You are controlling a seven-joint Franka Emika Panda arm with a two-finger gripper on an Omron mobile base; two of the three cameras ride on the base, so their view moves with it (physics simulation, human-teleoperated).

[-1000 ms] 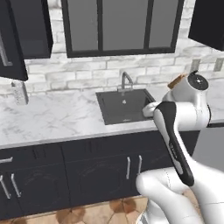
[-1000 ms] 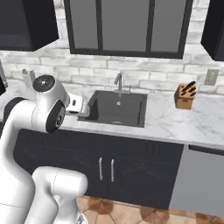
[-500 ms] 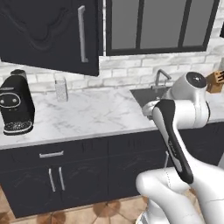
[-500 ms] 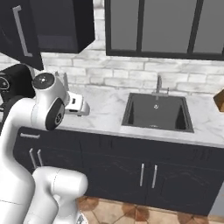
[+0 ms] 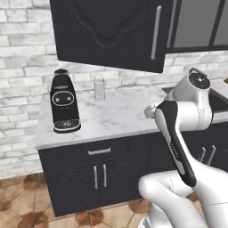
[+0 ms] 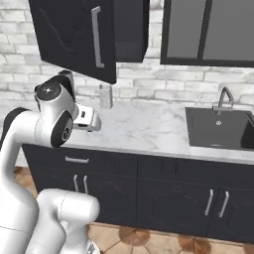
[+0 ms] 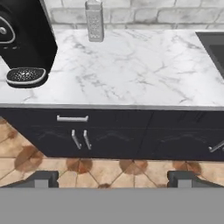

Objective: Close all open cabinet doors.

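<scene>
Cabinet door (image 5: 111, 33) (one) swung open, one coffee machine (image 5: 63, 101) below

The arm (image 5: 178, 133) is glossy white with rounded, bulging link shells, a long dark grey inlay running down the side of one link, round dark grey joint caps with a small pale centre mark, and a smooth white swollen base.
</scene>
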